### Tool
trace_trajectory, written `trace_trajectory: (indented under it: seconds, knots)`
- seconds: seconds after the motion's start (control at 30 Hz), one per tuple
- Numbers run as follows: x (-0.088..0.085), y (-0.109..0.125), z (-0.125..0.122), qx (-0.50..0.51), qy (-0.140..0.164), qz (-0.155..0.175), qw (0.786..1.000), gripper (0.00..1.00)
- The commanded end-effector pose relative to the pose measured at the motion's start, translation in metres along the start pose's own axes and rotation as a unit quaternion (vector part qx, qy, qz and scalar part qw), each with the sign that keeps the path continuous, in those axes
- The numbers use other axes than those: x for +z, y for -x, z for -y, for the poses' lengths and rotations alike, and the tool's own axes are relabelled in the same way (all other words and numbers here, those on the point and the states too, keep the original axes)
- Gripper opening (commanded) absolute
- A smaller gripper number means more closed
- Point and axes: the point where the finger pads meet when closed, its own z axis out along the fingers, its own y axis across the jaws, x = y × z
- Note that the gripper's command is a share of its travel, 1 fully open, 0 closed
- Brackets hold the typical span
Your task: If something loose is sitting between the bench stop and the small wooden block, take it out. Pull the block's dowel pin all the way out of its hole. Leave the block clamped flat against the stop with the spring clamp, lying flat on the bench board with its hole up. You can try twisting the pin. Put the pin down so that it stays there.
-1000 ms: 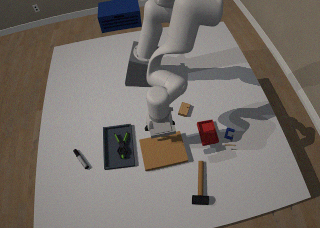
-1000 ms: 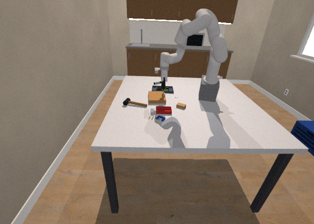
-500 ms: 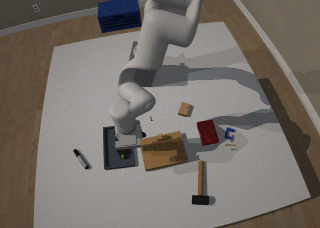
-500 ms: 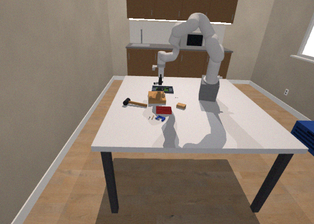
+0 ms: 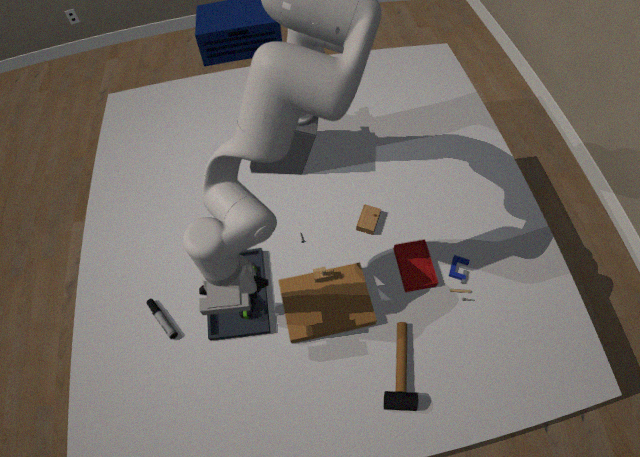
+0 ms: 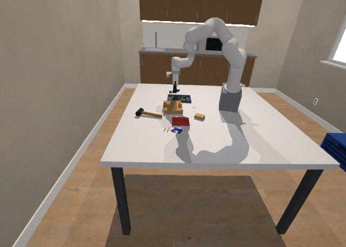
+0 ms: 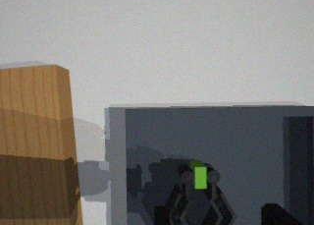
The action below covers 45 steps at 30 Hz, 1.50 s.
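Note:
My gripper (image 5: 254, 285) hangs open and empty over the grey tray, low above it; it also shows in the exterior view (image 6: 174, 89). The spring clamp (image 7: 200, 177), black with green handles, lies in the tray (image 7: 206, 161) right under the wrist camera. The wooden bench board (image 5: 326, 301) lies to the right of the tray, and its edge shows in the wrist view (image 7: 36, 146). A small pale piece (image 5: 326, 273) sits at the board's far edge; I cannot make out its hole or a pin. A thin wooden pin (image 5: 460, 290) lies on the table by a blue bracket (image 5: 454, 267).
A loose wooden block (image 5: 368, 218) and a small nail (image 5: 302, 236) lie behind the board. A red box (image 5: 415, 265) stands to the board's right. A hammer (image 5: 401, 369) lies in front. A marker (image 5: 161, 318) lies left of the tray.

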Motion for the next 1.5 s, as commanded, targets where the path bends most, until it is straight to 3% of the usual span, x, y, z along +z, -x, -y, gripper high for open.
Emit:
trace_trajectory:
  seconds: [0.0,0.9,1.47]
  knots:
    - [-0.001,-0.003,-0.002,0.000,0.000,-0.001,1.000,0.55]
    - [0.000,-0.003,-0.002,0.000,0.000,-0.001,1.000,0.55]
    - [0.010,-0.004,-0.002,0.000,-0.001,-0.001,1.000,0.55]
